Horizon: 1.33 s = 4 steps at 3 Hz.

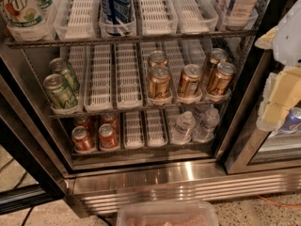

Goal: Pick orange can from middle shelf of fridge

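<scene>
The fridge [155,185] stands open in the camera view. Its middle shelf [117,86] is a grey rack with white slotted lane trays. Five orange cans stand on its right half: two in one lane [160,83] [158,59], one in the lane beside it [190,80], and two at the far right [220,78] [214,60]. All are upright. My gripper [280,95], white and pale yellow, hangs at the right edge of the view, outside the fridge and right of the cans, touching none of them.
Two green cans [59,91] stand at the shelf's left. Red cans [108,136] and water bottles [183,127] fill the lower tier. Tall bottles [115,6] stand on the top tier. A blue can [292,120] shows behind the gripper. A clear plastic tub [167,213] sits on the floor.
</scene>
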Available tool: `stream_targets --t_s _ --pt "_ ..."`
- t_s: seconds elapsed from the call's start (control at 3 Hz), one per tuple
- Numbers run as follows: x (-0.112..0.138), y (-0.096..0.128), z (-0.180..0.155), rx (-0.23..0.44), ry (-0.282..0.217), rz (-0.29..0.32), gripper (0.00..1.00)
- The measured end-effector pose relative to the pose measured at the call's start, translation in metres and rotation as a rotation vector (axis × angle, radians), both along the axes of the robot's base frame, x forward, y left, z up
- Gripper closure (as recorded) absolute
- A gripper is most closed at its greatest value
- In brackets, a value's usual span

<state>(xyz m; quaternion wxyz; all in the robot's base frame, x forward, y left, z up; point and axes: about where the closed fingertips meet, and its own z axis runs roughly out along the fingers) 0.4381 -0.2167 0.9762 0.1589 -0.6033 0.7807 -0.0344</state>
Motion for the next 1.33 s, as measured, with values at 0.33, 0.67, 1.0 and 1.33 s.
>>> stream_targets --t_s 0.33,0.67,1.0,1.33 --pt "0.000 0.000 0.000 0.000 0.000 0.000 0.00" --pt "-0.002 0.002 -0.004 0.002 -0.022 0.001 0.00" --pt "-0.013 0.013 -0.029 0.032 -0.054 0.008 0.00" --pt "-0.019 0.018 -0.080 0.060 -0.074 -0.003 0.00"
